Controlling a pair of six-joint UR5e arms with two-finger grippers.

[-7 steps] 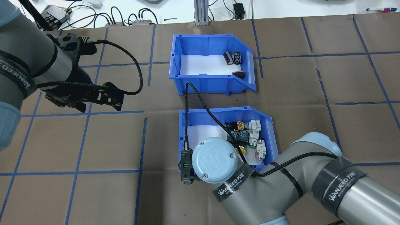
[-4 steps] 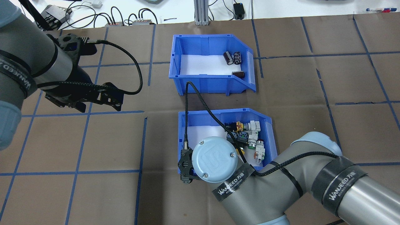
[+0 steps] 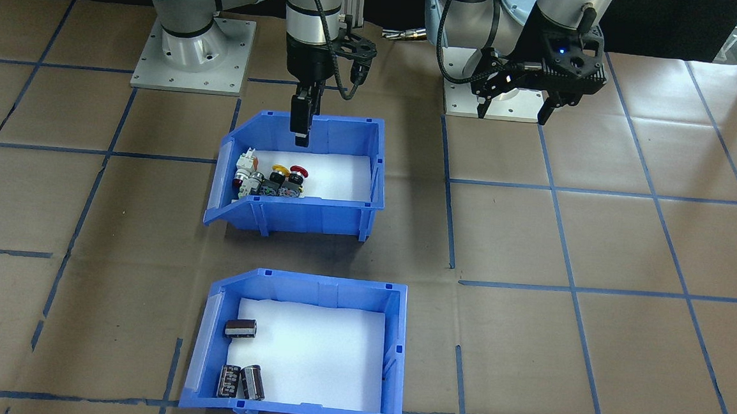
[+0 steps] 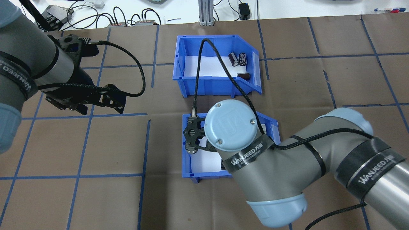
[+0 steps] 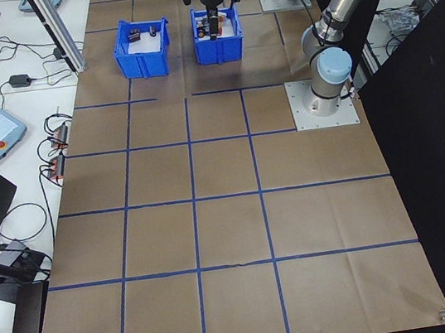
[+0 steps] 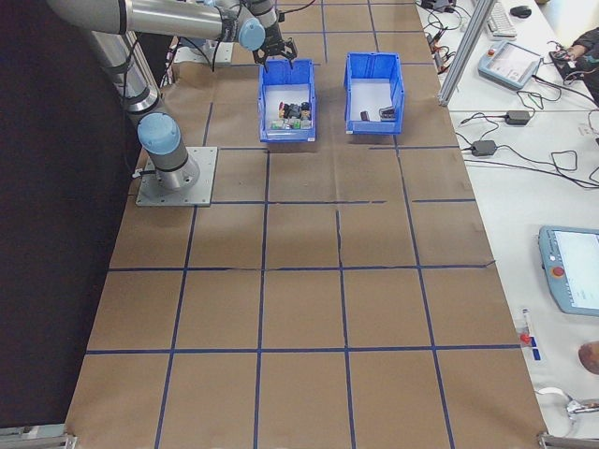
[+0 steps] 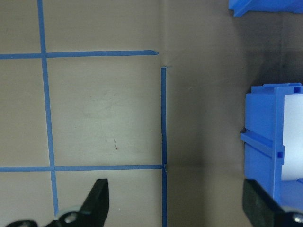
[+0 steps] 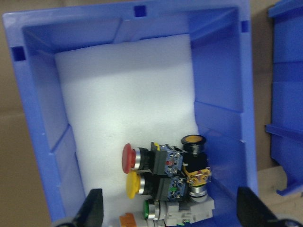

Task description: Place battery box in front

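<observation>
The battery box (image 4: 207, 85) (image 3: 318, 290), a blue bin with white foam and three dark batteries (image 4: 238, 59) (image 3: 242, 328), stands on the table's far side from the robot's base. No gripper touches it. My right gripper (image 3: 301, 131) (image 8: 173, 213) hangs open over the other blue bin, the one with the coloured push-button switches (image 3: 271, 180); its fingers (image 8: 94, 208) stand wide apart above the foam. In the overhead view the right wrist hides most of this gripper. Well to the side, above bare table, my left gripper (image 4: 111, 102) (image 7: 177, 208) is open and holds nothing.
The switch bin (image 3: 304, 216) (image 4: 187, 166) (image 7: 262, 137) sits between the robot's base and the battery box, a narrow gap apart. Brown paper with blue tape lines (image 4: 80, 143) covers the table. Cables and devices (image 4: 127, 19) lie past the far edge.
My right wrist has moved away from the base, farther over the switch bin, and now covers the switches in the overhead view. The left arm and both bins are unchanged.
</observation>
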